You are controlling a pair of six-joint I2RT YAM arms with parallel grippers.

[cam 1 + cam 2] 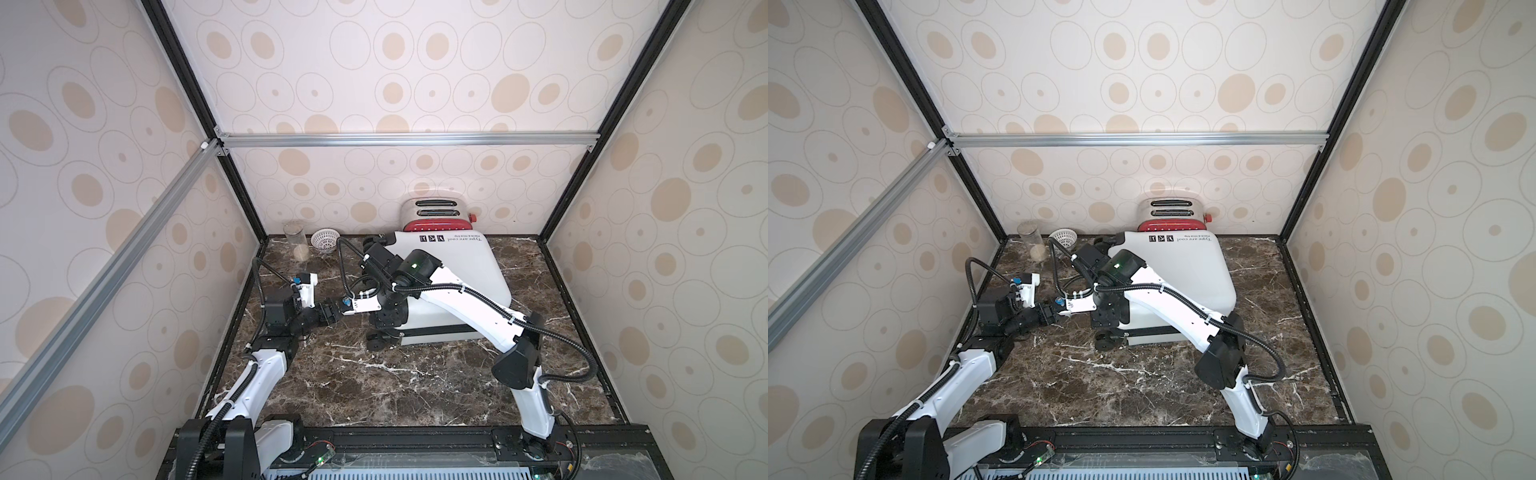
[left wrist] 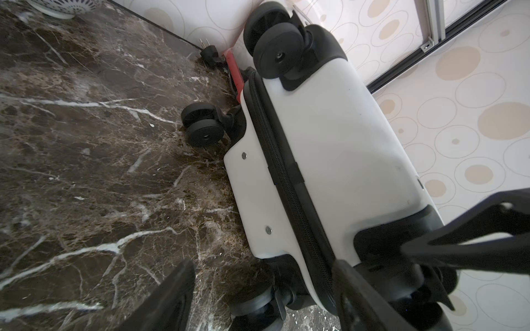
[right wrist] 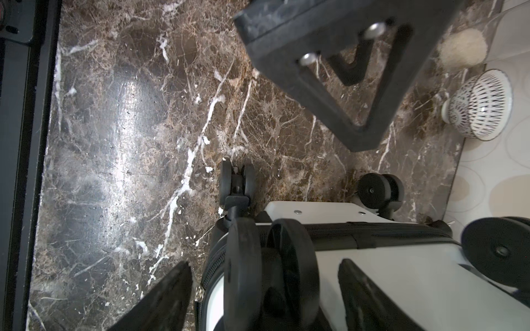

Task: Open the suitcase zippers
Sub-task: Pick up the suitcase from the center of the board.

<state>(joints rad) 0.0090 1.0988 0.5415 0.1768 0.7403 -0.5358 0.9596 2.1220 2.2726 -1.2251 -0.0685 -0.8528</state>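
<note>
The white suitcase point(image 1: 457, 266) point(image 1: 1183, 266) lies flat on the marble table, its black wheels toward the left. The black zippers point(image 2: 286, 177) point(image 3: 329, 232) run round its middle seam and look closed. My right gripper point(image 1: 380, 328) point(image 3: 263, 301) hangs open over the near wheel corner, its fingers either side of a caster without touching it. A small shiny metal piece point(image 3: 198, 292) sits on the zipper band by one fingertip. My left gripper point(image 1: 334, 313) point(image 2: 263, 309) is open just left of the wheel end, facing the seam, a lower caster between its fingers.
A red toaster point(image 1: 438, 218) stands behind the case against the back wall, its plug point(image 2: 208, 54) lying on the table. A glass jar point(image 1: 295, 241) and a white basket point(image 1: 325, 240) sit at the back left. Walls enclose the table point(image 1: 374, 386).
</note>
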